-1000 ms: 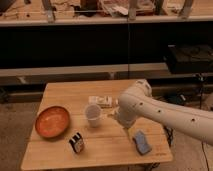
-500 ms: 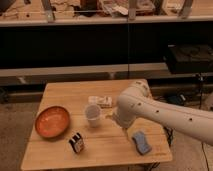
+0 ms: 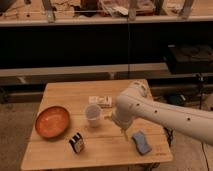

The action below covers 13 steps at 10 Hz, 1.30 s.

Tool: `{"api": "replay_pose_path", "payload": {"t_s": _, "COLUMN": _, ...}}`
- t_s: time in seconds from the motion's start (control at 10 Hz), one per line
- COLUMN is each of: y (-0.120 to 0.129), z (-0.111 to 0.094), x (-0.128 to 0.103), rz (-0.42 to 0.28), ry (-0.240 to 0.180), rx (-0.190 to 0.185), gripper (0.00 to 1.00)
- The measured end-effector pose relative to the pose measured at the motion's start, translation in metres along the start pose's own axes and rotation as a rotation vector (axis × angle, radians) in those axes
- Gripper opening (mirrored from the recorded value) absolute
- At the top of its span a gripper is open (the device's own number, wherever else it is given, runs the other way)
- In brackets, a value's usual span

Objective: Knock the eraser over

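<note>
Table point(image 3: 65, 92): end effector point(image 3: 120, 126) beside cup point(image 3: 93, 115)

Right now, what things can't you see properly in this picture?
1. Tool, camera view: just right of the clear cup, mostly hidden under the white arm.
2. The arm's base, camera view: cut off by the right edge.
3. Eraser, camera view: its back faces away, and any print on it is too small to read.
</note>
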Motion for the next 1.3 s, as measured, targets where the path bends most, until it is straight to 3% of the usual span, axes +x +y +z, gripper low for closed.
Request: {"api": "replay_pose_path", "payload": {"t_s": 1.3, "y": -0.007, "z": 0.01, "x": -0.013, "rz": -0.072, "ry": -0.027, "rx": -0.003, "gripper": 0.8}}
